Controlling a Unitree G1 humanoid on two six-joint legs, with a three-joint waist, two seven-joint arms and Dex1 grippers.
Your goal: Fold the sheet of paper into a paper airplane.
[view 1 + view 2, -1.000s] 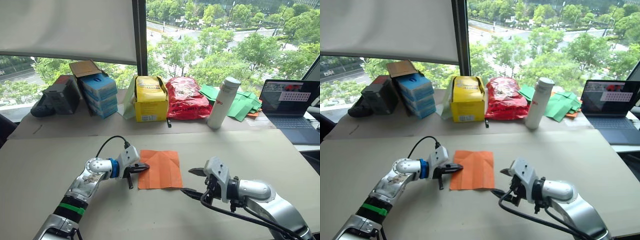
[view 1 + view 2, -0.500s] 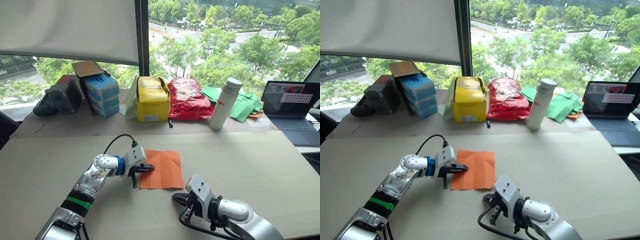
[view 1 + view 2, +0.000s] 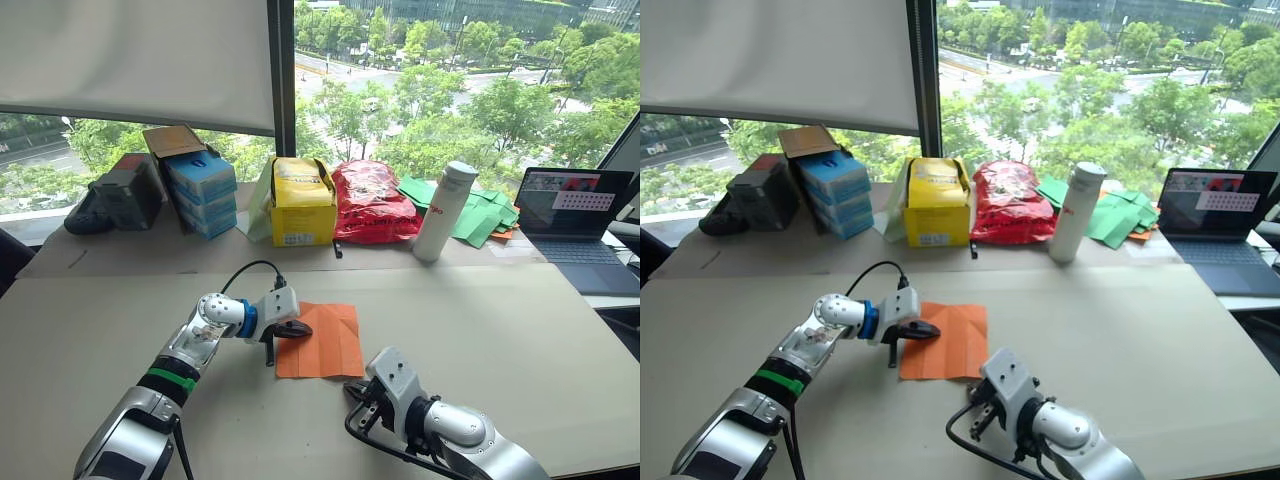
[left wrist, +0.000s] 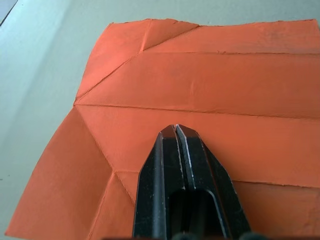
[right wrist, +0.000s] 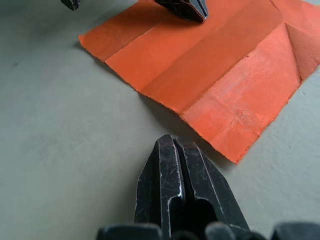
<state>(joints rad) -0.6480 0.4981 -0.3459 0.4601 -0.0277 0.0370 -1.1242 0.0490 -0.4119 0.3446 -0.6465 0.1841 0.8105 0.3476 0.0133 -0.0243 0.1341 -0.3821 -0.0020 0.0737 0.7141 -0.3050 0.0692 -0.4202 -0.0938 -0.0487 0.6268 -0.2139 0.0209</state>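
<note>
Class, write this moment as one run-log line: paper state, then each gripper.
sheet of paper: flat on table, creased, not folded up | left gripper: shut, tip over paper | right gripper: shut, just short of paper's near edge

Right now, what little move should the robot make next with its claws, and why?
Probably slide the right claw forward to the near edge of the sheet of paper and get under it to lift a fold. The left claw, fingers shut, rests on the creased sheet, likely pinning it to the table. The right claw, also shut, sits just short of that slightly raised edge.
</note>
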